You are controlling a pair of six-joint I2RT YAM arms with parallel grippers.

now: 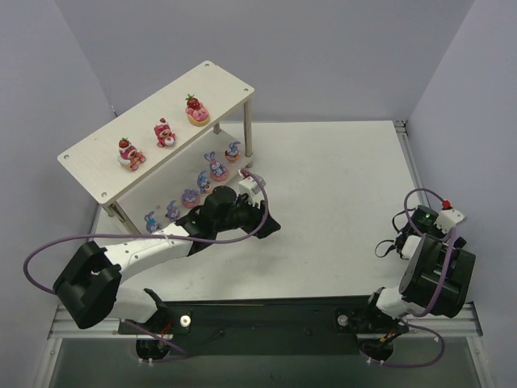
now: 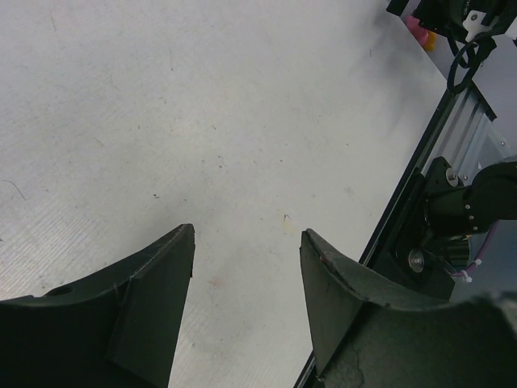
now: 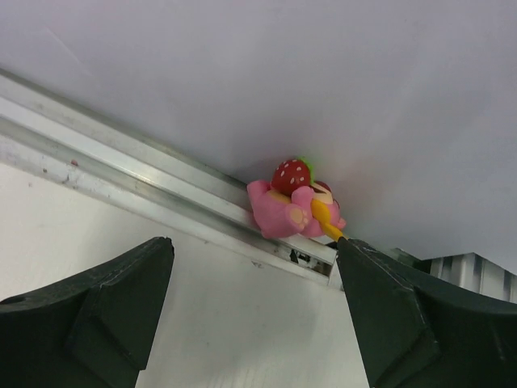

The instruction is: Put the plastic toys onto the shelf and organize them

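Note:
The shelf point(image 1: 93, 153) stands at the far left. Three strawberry-topped bears point(image 1: 165, 132) sit on its top board, and several purple-blue bunnies point(image 1: 203, 182) line the lower board. My left gripper point(image 2: 248, 234) hangs open over bare table just right of the shelf, with nothing between its fingers. My right gripper point(image 3: 254, 246) is open too, low at the table's right edge. Just beyond its fingertips a pink strawberry bear point(image 3: 291, 206) lies tipped over on the aluminium rail. A yellow-orange piece point(image 3: 323, 214) shows against it. In the left wrist view this toy point(image 2: 420, 27) is a small pink and orange spot.
An aluminium rail point(image 3: 121, 174) runs along the table's right edge under the grey wall. The right arm point(image 1: 436, 271) is folded at the near right corner, with cables looped round it. The left arm point(image 1: 145, 250) stretches in front of the shelf's lower board.

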